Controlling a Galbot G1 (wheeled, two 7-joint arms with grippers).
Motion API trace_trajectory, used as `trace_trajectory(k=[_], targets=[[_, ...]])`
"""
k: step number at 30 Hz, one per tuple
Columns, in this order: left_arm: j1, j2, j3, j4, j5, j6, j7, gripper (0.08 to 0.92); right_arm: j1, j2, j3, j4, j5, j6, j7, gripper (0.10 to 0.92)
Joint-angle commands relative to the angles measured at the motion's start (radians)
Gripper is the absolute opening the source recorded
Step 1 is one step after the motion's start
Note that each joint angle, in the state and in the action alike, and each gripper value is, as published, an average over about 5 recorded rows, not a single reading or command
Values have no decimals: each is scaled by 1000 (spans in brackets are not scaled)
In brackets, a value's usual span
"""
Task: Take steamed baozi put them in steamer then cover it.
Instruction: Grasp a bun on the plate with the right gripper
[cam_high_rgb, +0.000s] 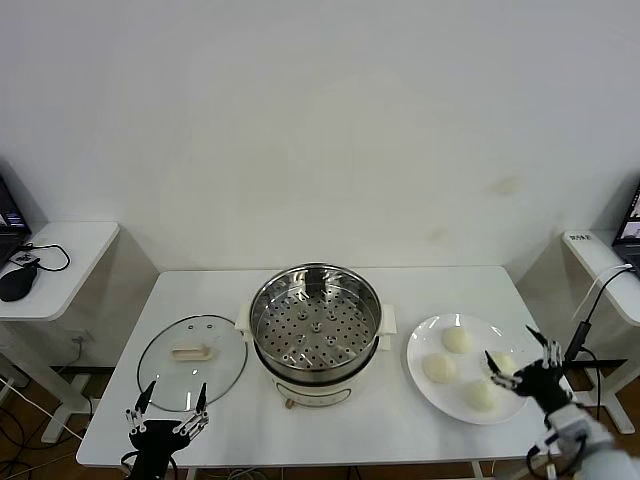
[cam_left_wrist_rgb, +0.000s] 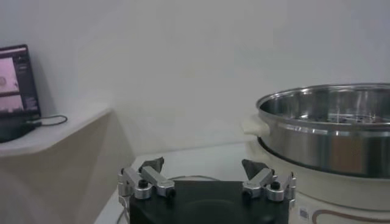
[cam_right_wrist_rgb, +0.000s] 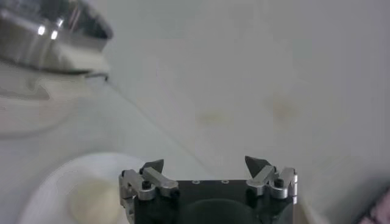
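Left end effector (cam_high_rgb: 170, 398): you have it parked at the near edge of the counter (cam_high_rgb: 330, 425), just in front of the cover; fingers spread, grasping nothing
Cover (cam_high_rgb: 192, 357): your glass lid lies flat on the counter, left of the steamer, handle up, rim close to the pot's side handle but, as far as you can judge, not touching
Steamer (cam_high_rgb: 315, 322): centre of the counter, steel basket seated on its white base, perforated floor bare; no bun loaded yet
Plate (cam_high_rgb: 428, 335): right of the steamer, carrying the baozi
Steamed baozi (cam_high_rgb: 457, 340): you have four on the plate, apart from one another; the rightmost is partly hidden behind the right fingers
Right end effector (cam_high_rgb: 518, 362): poised over the plate's right side, fingers spread wide, nothing held; the right wrist view shows one bun at the lower left, outside the left finger
Stage, as judged: you are at the first pick; all loading and the covering remain
Risk 1: your fingertips are pointed; too hard a squeeze would dent or tear a soft bun
Risk 2: an off-centre descent could push a bun against its neighbour or skid the plate
Risk 3: a low carry could clip the steamer's raised rim
Risk 4: the flat lid handle gives you little purchase; a shallow grip may let the cover slip
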Motion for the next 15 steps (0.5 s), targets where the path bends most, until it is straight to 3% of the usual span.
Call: trace_trajectory(k=[1,8,15], targets=[[4,3,-14,-14,20,8,11,823,356,-453,-81,-276,-146,-5,-514,823],[22,-3,-29,-13,36,2,7,823,662,-561,-447,-440,-121,34,-664,823],[20,-5,-47,-22,44,1,6,823,1060,-521,-912,-595,-113,44,-729,823]])
